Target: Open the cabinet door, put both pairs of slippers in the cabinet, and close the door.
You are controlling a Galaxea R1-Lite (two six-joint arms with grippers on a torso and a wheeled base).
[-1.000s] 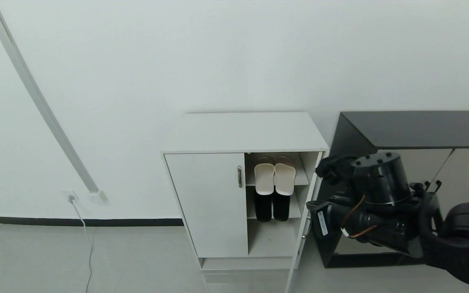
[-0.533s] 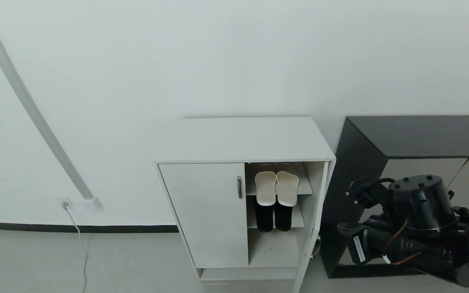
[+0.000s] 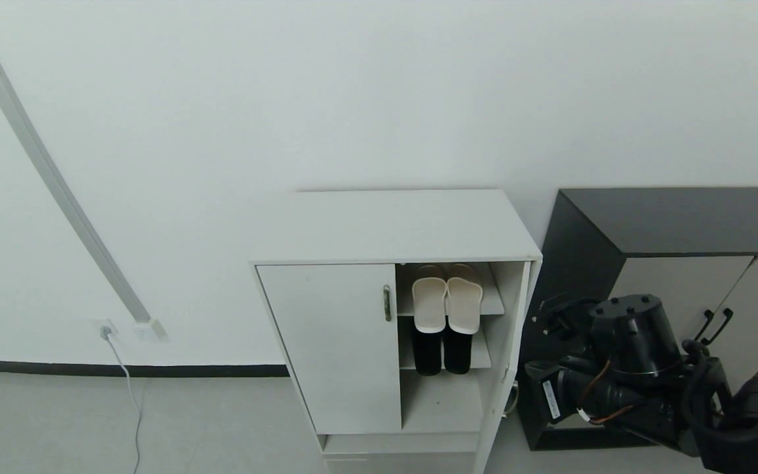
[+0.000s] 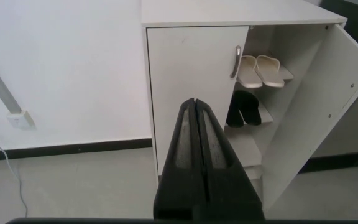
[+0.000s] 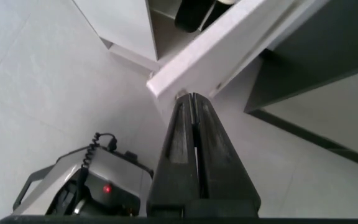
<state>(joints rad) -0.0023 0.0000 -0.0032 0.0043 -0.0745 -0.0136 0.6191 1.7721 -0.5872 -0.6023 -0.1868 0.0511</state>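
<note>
The white cabinet stands against the wall with its left door closed and its right door swung open. Cream slippers lie on the upper shelf, and black slippers on the shelf below. My right arm is low beside the outer face of the open door. The right gripper is shut, its tip just short of the outer face of the open door. My left gripper is shut and empty, held back from the cabinet and facing the closed door.
A black cabinet stands right of the white one, close behind the open door. A wall socket with a cable and a slanting white conduit are at the left. Grey floor lies open in front left.
The head camera shifted, so the whole scene sits lower. In the last half second my right arm moved left, closer to the open door's outer side. The slippers have not moved.
</note>
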